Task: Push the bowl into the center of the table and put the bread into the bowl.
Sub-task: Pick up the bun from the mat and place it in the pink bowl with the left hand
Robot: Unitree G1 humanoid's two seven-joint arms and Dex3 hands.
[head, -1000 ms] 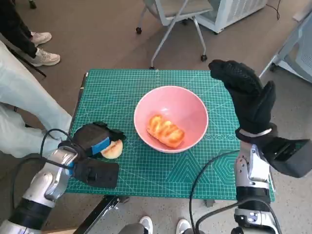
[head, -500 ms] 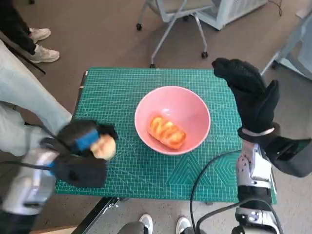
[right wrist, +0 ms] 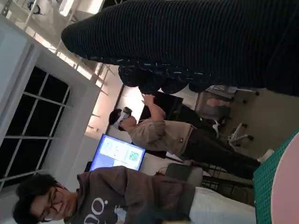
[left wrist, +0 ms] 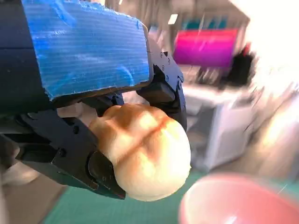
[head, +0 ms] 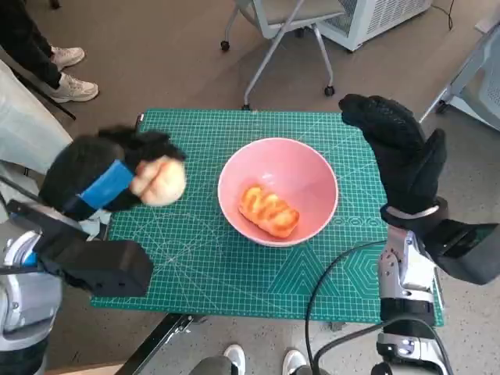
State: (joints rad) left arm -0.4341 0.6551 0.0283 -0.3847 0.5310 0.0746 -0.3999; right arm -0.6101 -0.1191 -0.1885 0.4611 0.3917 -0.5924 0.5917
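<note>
The pink bowl (head: 278,190) sits near the middle of the green cutting mat (head: 234,266), and an orange glazed bread (head: 267,210) lies inside it. My left hand (head: 105,181) is raised above the mat's left side and grips a pale round bread roll (head: 158,181). In the left wrist view the black fingers (left wrist: 93,165) wrap the roll (left wrist: 145,156), with the bowl's rim (left wrist: 233,198) blurred below. My right hand (head: 398,152), in its black glove, is held up at the bowl's right with nothing in it, fingers apart.
A chair on castors (head: 277,31) stands beyond the table's far edge. A person's legs and shoes (head: 62,74) are at the left. Two people (right wrist: 154,135) show in the right wrist view. A black cable (head: 328,281) loops over the mat's near right corner.
My left hand has lifted the bread roll off the mat's near left area and carried it up. The right hand and bowl have stayed in place.
</note>
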